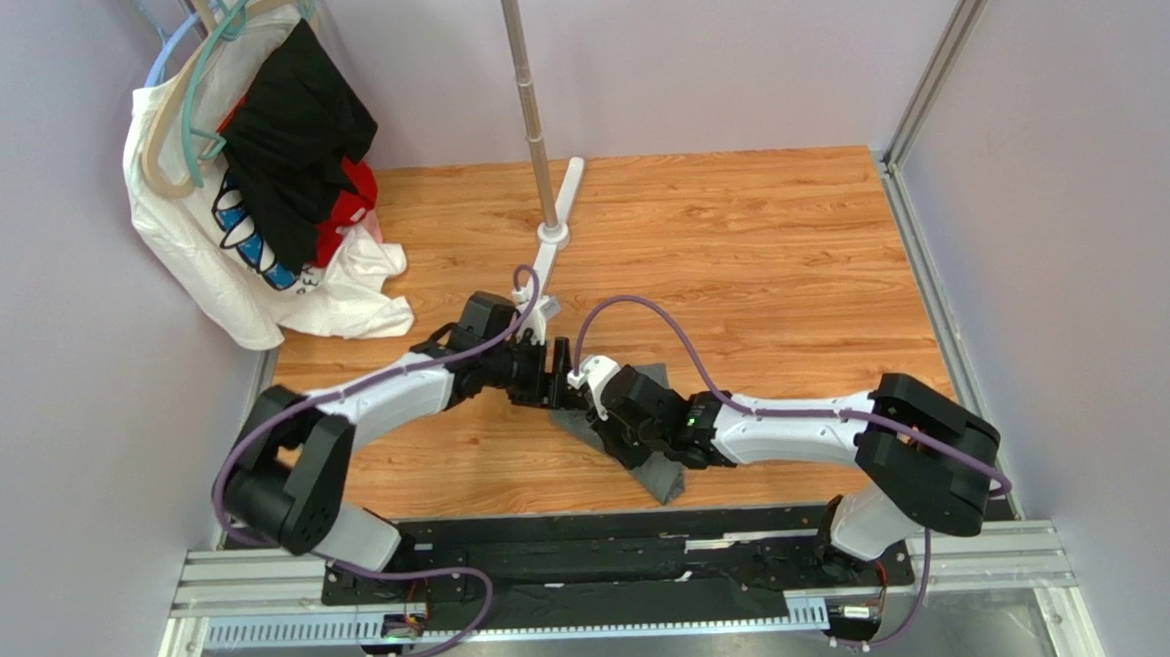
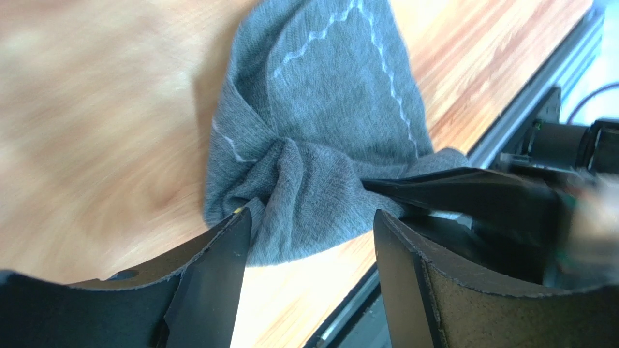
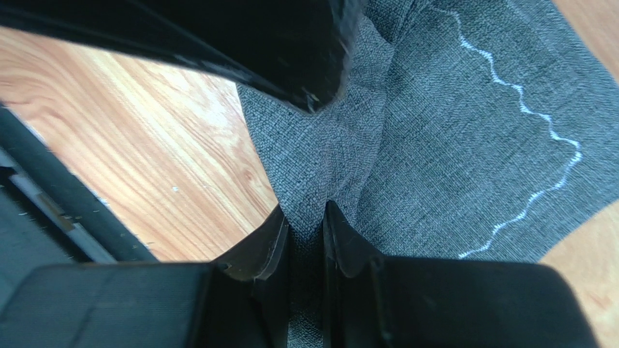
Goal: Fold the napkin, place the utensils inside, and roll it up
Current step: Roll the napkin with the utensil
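Observation:
The napkin (image 1: 659, 472) is a dark grey cloth with a pale wavy stitched line. It lies bunched on the wooden table between my two arms, mostly hidden under them in the top view. My right gripper (image 3: 305, 214) is shut on a pinched fold of the napkin (image 3: 465, 130). My left gripper (image 2: 312, 225) is open, its jaws wide apart just over the near bunched edge of the napkin (image 2: 320, 116), with nothing between them. The right gripper's finger shows dark beside the cloth in the left wrist view. No utensils are in view.
White, black and red clothes (image 1: 275, 180) hang on hangers at the back left, spilling onto the table. A metal pole (image 1: 530, 106) on a white base stands at the back centre. A black rail (image 1: 618, 545) runs along the near edge. Grey walls enclose the table.

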Robot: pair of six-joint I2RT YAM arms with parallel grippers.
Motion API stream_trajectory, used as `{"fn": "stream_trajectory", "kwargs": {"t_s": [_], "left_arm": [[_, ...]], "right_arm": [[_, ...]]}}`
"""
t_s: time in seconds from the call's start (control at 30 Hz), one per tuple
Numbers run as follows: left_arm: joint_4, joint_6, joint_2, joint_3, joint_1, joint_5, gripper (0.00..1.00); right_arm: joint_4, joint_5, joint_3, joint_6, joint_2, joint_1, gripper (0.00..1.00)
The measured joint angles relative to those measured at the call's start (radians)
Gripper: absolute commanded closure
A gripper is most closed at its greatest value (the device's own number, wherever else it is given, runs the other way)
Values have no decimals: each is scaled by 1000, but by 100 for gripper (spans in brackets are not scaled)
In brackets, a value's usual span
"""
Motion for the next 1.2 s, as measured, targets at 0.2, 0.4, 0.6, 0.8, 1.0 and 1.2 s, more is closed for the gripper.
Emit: {"fn": "stream_trajectory", "kwargs": {"t_s": [0.2, 0.4, 0.6, 0.8, 1.0, 1.2], "left_arm": [[20, -9, -179, -105, 41, -80, 28], [119, -13, -297, -258, 45, -95, 28], [216, -11, -326, -318, 45, -64, 29], [281, -8, -311, -334, 45, -37, 32], [314, -8, -305, -354, 45, -16, 32], [344, -8, -302, -383, 45, 3, 35]], "right_arm": [[48, -216, -7, 5, 9, -85, 95], [94, -456, -7, 10, 46, -164, 97], [119, -659, -7, 22, 92, -239, 98], [144, -796, 5, 35, 151, -293, 99], [169, -888, 7, 52, 190, -336, 100], [169, -941, 21, 55, 232, -368, 100]]}}
